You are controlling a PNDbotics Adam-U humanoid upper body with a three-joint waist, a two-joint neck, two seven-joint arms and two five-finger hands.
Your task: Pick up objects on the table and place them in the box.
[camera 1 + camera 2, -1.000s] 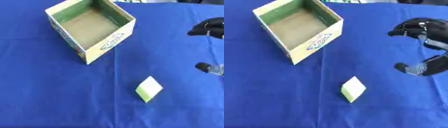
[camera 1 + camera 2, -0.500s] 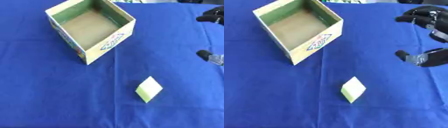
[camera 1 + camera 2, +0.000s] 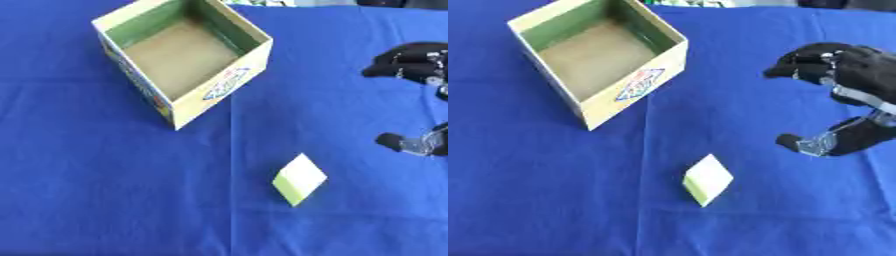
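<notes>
Small pale-green block (image 3: 708,179) on the cloth (image 3: 553,190) appears light and rigid, best pinched across opposite flat faces; right hand (image 3: 846,95) spread apart, empty.

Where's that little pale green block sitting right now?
The pale green block lies on the blue tablecloth, nearer the camera than the open box and to the left of the robot's right hand, touching neither.
</notes>
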